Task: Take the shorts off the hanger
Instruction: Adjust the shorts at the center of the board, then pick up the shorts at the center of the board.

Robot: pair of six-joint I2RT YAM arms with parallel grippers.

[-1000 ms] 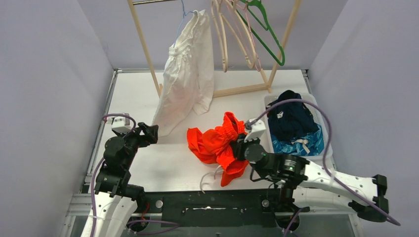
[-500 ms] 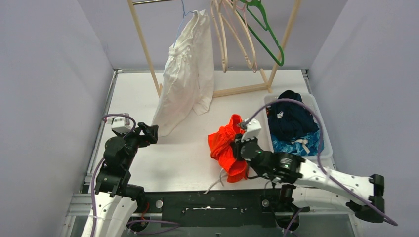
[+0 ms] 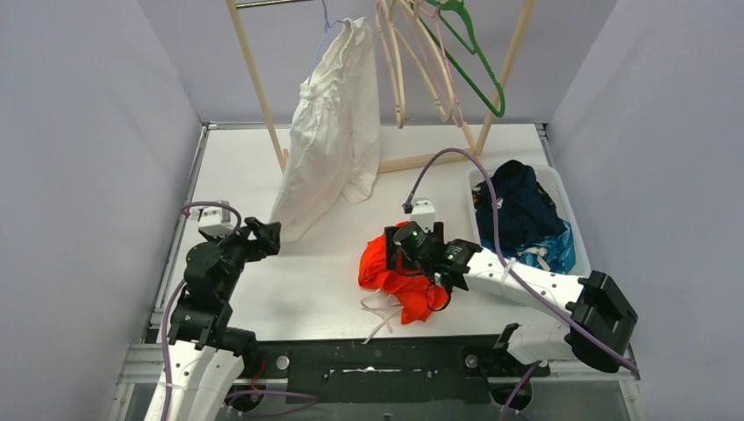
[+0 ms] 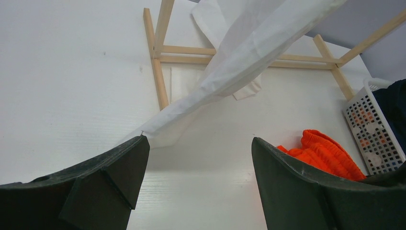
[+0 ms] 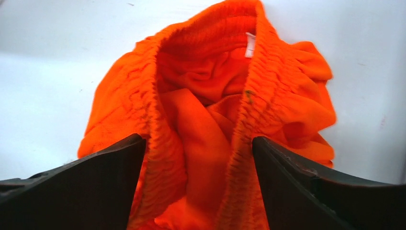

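Left end effector (image 4: 198, 141), right end effector (image 5: 197, 139): agape.

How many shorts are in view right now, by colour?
White shorts: 1
Orange shorts: 1
Navy shorts: 1
Blue patterned shorts: 1
Total: 4

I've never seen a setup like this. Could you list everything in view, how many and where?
white shorts: one, white, hanging on the rack, back left
orange shorts: one, bright orange, crumpled mid-table
navy shorts: one, dark navy, in the basket
blue patterned shorts: one, blue, in the basket, near side
basket: one, white lattice, right of the table
pale hangers: several, beige-pink, empty, on the rack
green hanger: one, green, empty, on the rack
rack: one, light wood, back
table: one, white
left end effector: one, black, open, raised near the white shorts
right end effector: one, black, open, over the orange shorts
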